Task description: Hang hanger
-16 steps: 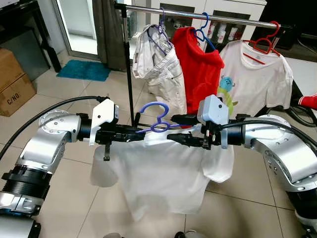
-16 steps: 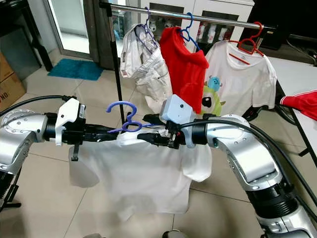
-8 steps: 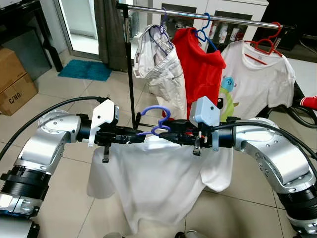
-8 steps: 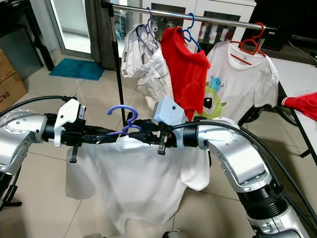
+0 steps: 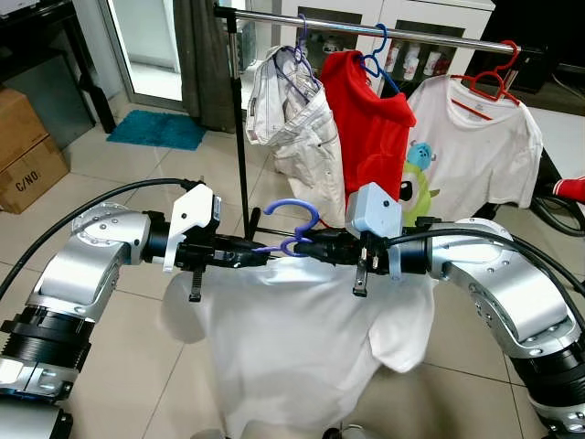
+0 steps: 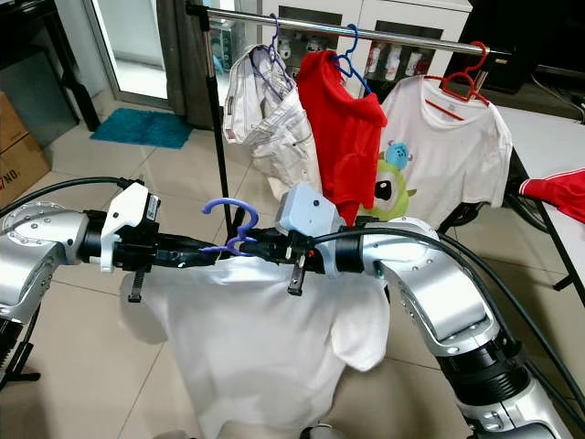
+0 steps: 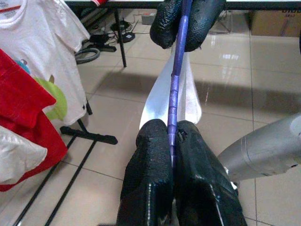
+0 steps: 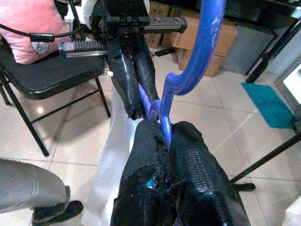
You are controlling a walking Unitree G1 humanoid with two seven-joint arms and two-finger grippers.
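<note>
I hold a purple hanger (image 5: pixel 296 222) level in front of me, with a white T-shirt (image 5: pixel 292 338) draped on it. My left gripper (image 5: pixel 263 249) is shut on the hanger's bar just left of the hook; the left wrist view shows the bar (image 7: pixel 173 94) pinched between its fingers (image 7: pixel 150 155). My right gripper (image 5: pixel 309 245) is shut on the hanger at the base of the hook (image 8: pixel 197 56), right beside the left one. The clothes rail (image 5: pixel 430 38) runs across above and beyond the hanger.
On the rail hang a pale garment (image 5: pixel 292 114), a red hoodie (image 5: pixel 373 123) and a white monster T-shirt (image 5: pixel 475 142). The rack's black pole (image 5: pixel 239 119) stands just behind my left gripper. A cardboard box (image 5: pixel 27 151) and a teal mat (image 5: pixel 155 130) lie to the left.
My right gripper has shut on the hanger at the hook's base, next to the left gripper. The shirt has swung and its right side now hangs lower.
</note>
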